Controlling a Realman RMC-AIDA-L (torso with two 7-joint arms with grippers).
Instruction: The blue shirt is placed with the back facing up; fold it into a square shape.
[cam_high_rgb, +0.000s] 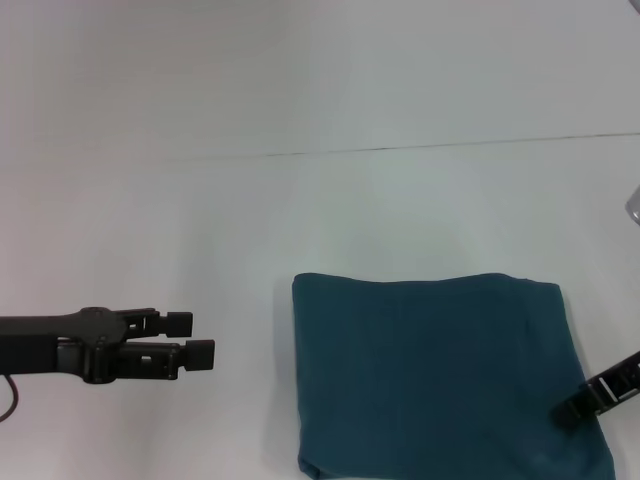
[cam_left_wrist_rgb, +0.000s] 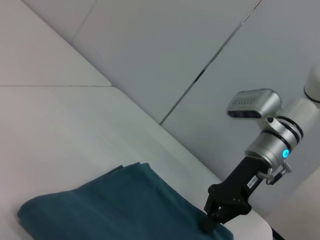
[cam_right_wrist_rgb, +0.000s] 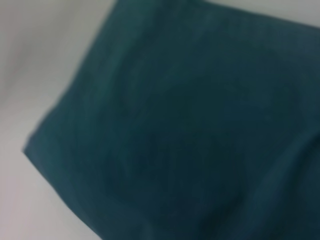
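Right pincer (cam_high_rgb: 578, 408) is pressing on the blue shirt (cam_high_rgb: 435, 375)'s right edge, grip state unclear; left pincer (cam_high_rgb: 200, 340) is hovering apart from the shirt, jaws wide open.

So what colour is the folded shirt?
The shirt is plain dark teal-blue; the head view shows it best.

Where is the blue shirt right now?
The shirt lies folded on the white table, low and right in the head view, with the right hand at its right edge and the left hand apart, left.
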